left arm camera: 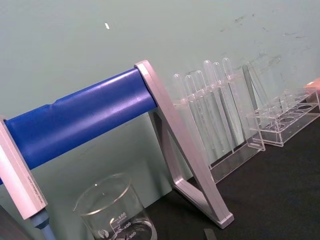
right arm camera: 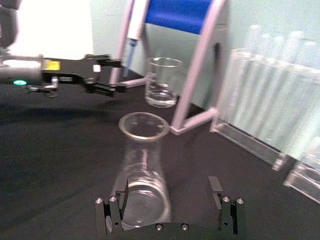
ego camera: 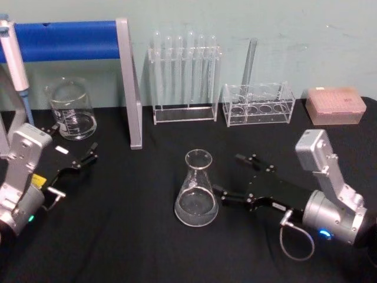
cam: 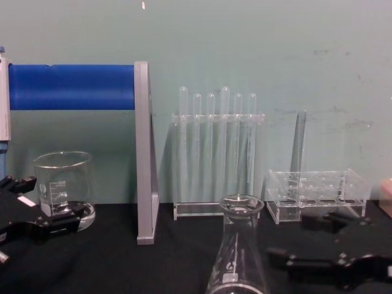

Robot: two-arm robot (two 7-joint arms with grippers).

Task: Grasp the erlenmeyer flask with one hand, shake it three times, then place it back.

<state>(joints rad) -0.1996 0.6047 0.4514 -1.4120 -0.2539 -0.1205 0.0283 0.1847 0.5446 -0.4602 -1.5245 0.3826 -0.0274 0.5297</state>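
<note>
The flask [ego camera: 197, 190] stands upright on the black table [ego camera: 135, 236], about mid-table, a bit nearer than the racks. It's clear glass with a small white printed mark low on the side, too small to read.

The right tool [ego camera: 231, 178] sits just right of the flask, fingers spread wide and pointing at it. One finger [ego camera: 227, 196] reaches right up beside the base, the other [ego camera: 247, 159] is farther back. From the right wrist view the flask [right arm camera: 141, 170] sits between the two open fingers, and I can't tell if either one actually touches the glass.

The left tool [ego camera: 82, 158] is parked at the left side of the table, fingers wide open, just near of the beaker [ego camera: 72, 109]. The beaker has white graduations; in the left wrist view I can make out "400" and "300" on it [left arm camera: 117, 212].

Far side of the table: a tube rack [ego camera: 184, 76] with tall test tubes, a low clear rack [ego camera: 258, 105] to its right with one tube in it, and a pink tip box [ego camera: 334, 106] at the far right. A blue roll [ego camera: 68, 40] on a grey stand is at the far left.
</note>
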